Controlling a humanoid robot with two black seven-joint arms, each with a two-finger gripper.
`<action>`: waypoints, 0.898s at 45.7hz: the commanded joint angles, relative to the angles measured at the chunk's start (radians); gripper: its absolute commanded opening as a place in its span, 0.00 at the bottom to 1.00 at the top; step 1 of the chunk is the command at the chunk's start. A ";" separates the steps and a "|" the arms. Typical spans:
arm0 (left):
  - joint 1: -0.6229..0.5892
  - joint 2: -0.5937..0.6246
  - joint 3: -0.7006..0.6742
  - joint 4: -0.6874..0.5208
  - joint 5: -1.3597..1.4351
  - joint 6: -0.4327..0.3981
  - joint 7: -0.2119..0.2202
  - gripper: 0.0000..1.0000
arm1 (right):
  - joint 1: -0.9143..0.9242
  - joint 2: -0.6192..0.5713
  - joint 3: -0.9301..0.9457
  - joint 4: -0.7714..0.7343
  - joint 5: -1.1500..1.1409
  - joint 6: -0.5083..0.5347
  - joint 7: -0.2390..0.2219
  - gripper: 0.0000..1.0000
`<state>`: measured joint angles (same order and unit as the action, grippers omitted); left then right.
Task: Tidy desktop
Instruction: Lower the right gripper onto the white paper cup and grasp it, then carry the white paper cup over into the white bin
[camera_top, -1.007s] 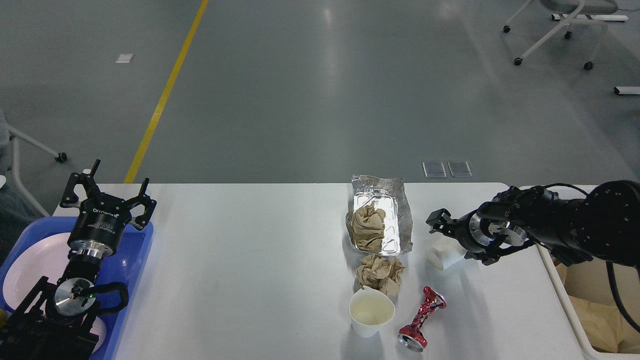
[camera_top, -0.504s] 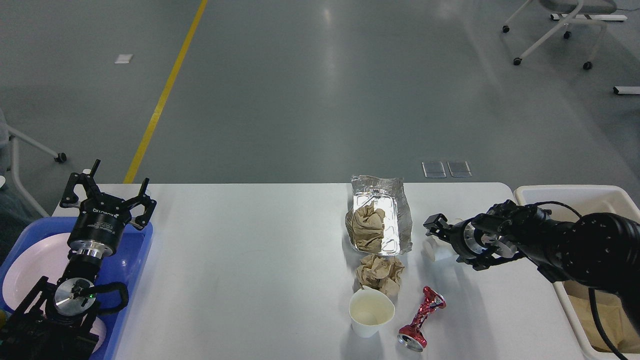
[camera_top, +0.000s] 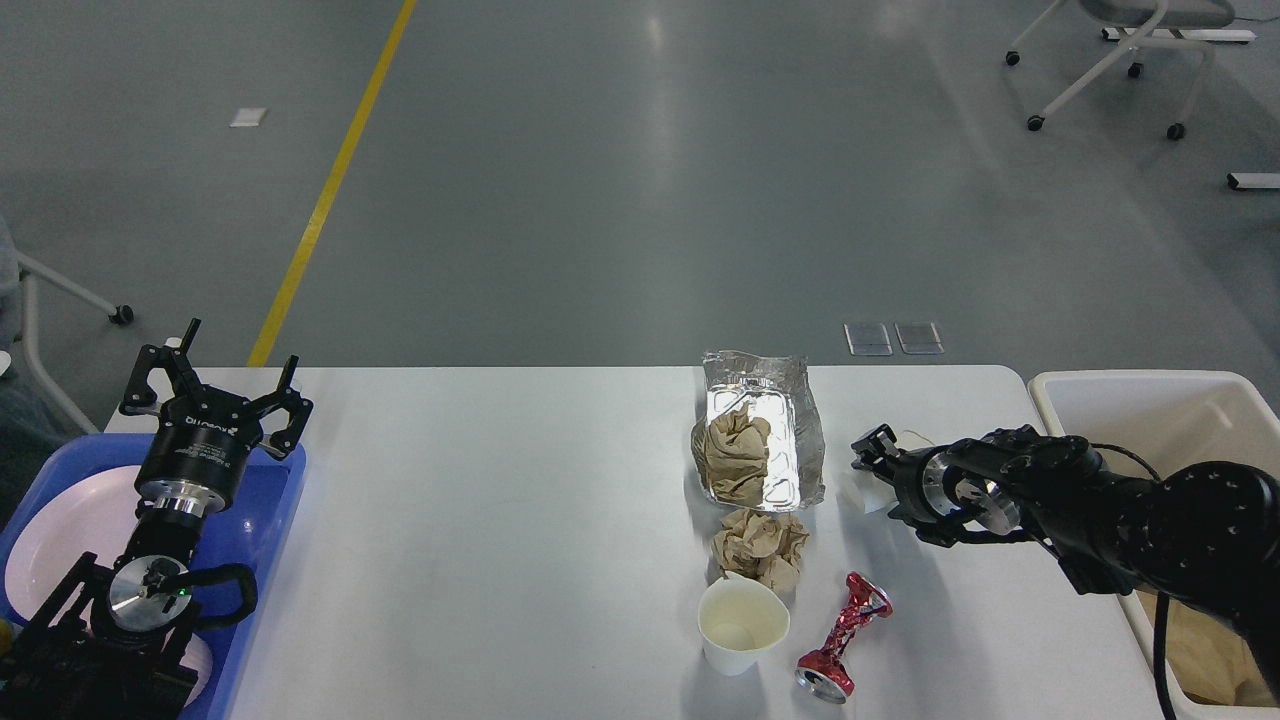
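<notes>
Right gripper (camera_top: 868, 465), seen nearly end-on and dark, low over the right half of the desktop (camera_top: 500, 520) and pressed against a small white paper cup (camera_top: 862, 492) lying on its side; whether the fingers have closed round the cup cannot be told. Just left of it, crumpled foil tray (camera_top: 790, 415) holding a wad of brown paper (camera_top: 730, 455); nearer the front edge, second ball of brown paper (camera_top: 760, 545), upright white paper cup (camera_top: 743, 625) and crushed red can (camera_top: 842, 635), all close together. Cream bin (camera_top: 1150, 395) off the right end of the tabletop, brown paper visible inside. Left gripper (camera_top: 205, 375) raised with fingers spread wide, holding nothing, above a blue tray (camera_top: 285, 480) with a white plate (camera_top: 60, 520) at the left end. Desktop itself broad, white, matte and rigid, bare across its middle and left. Litter on it probably all light and easily deformed: cups likely to crumple under a hard squeeze, best taken across the rim or wall with gentle force; paper soft and springy, best pinched through the bulk; foil thin, liable to tear or shed its contents, best gripped at a folded edge; can stiffest, best held at its narrow waist.
</notes>
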<state>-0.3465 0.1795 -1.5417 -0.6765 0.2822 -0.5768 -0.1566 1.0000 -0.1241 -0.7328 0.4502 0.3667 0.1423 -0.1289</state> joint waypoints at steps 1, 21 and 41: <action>0.001 0.000 0.000 0.000 0.000 0.000 0.000 0.96 | -0.014 0.000 0.001 0.001 0.000 -0.035 0.000 0.31; 0.000 0.000 0.000 0.000 0.000 0.000 0.000 0.96 | 0.051 -0.078 -0.007 0.125 -0.003 -0.049 -0.001 0.00; 0.000 0.000 0.000 0.000 0.000 0.000 0.002 0.96 | 0.382 -0.246 -0.264 0.499 -0.063 0.028 -0.034 0.00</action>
<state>-0.3465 0.1795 -1.5417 -0.6765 0.2822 -0.5768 -0.1557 1.2356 -0.3477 -0.8450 0.8095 0.3405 0.1213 -0.1588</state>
